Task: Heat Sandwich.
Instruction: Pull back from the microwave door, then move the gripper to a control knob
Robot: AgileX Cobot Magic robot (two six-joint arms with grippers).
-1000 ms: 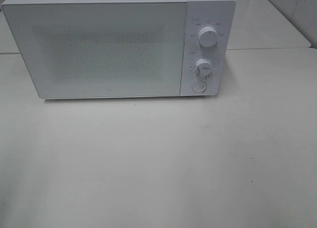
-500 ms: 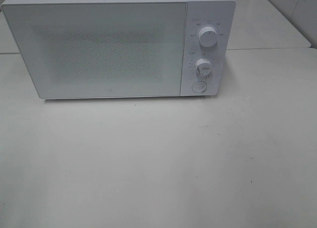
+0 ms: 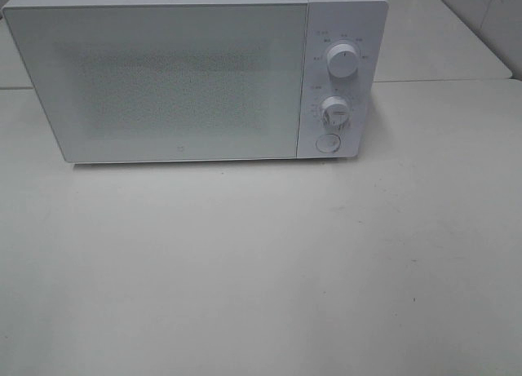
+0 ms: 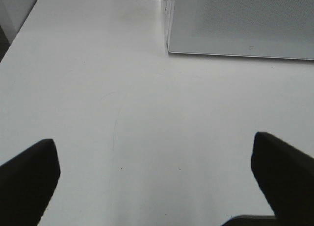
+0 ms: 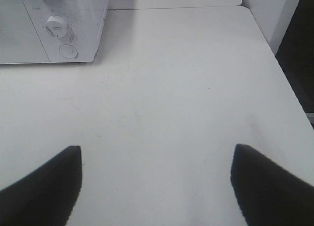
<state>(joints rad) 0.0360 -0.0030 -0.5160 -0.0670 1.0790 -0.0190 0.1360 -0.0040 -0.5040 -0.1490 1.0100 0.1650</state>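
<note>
Down at the near side, neither arm shows up in the high view, so the wrist cams are all you get. The left end effector [image 4: 153, 155] has its jaws spread wide with nothing between them, hanging over bare surface [image 3: 261, 270]. The right end effector [image 5: 156, 152] is the same deal: released, nothing in it. My guess is they're parked back like this to keep the front of the oven free, either waiting to start or already finished. I can't say which from this.

Further out, the surface is plain white with a few faint scuffs, and there's no sandwich on it anywhere.

Over at the far side sits the microwave [image 3: 179, 82], the only container around, a bit left of centre with its door [image 3: 163, 90] shut flush. The door is frosted white and I can't see through it — so the sandwich might be inside or might not be in the scene at all, no way to tell.

The control strip runs down the microwave's right end: upper dial [image 3: 343, 59], lower dial [image 3: 335, 111], and a round button [image 3: 328, 143] under them. That strip faces the right arm's side, so I'd bet that arm handles the controls.
</note>
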